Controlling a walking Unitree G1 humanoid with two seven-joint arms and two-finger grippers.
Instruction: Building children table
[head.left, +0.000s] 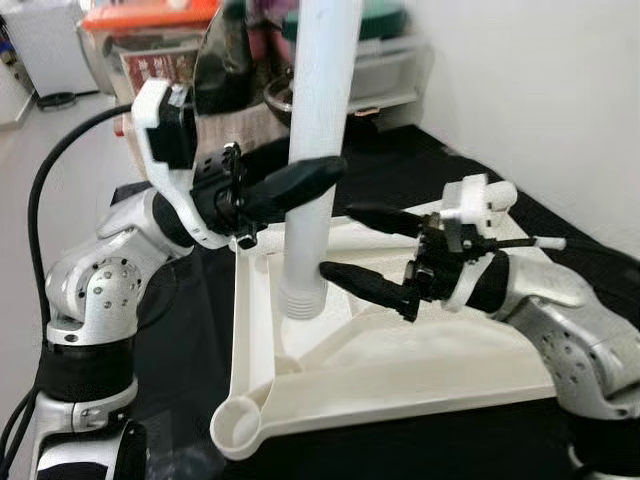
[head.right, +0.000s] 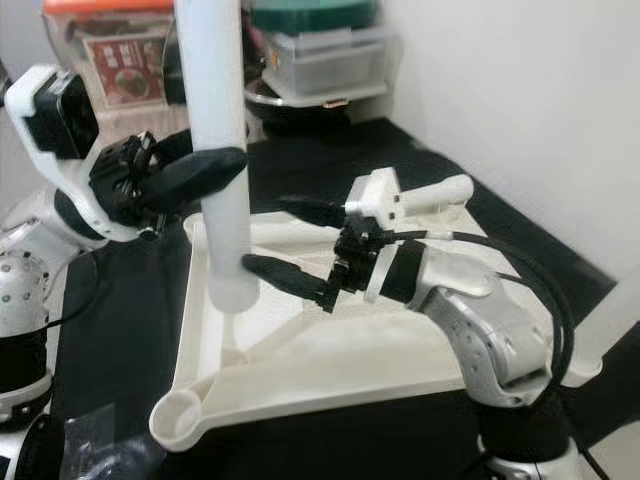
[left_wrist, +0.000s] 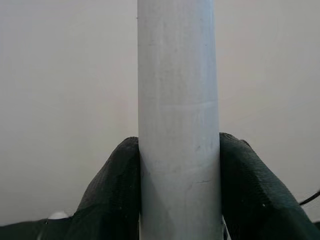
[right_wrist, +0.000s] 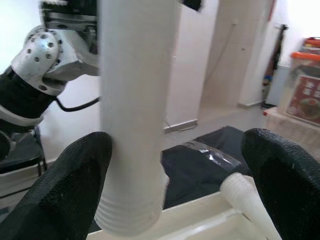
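White plastic, smooth and matte: the table leg (head.left: 318, 150) stands upright, its ribbed lower end hanging well above the upturned tabletop (head.left: 400, 350), near a back corner. We judge the leg light, stiff and hollow, slippery on its plain wall, so a hold at mid-height, squeezing across the round, suits it, and the threaded end is best left free for the socket (head.left: 237, 427). Our left claw (head.left: 300, 185) is closed on the leg about halfway up, one finger (left_wrist: 112, 200) pressed on each side. Our right claw (head.left: 375, 250) is wide open beside the leg's lower end, gripping nothing, its fingers (right_wrist: 75, 185) well apart to either side of the ribbed end. The tabletop lies underside up on a black surface (head.left: 450, 160). Behind it stand storage bins (head.right: 320, 55) and a box with a red printed label (head.right: 122, 62); its writing is too blurred for us to read.
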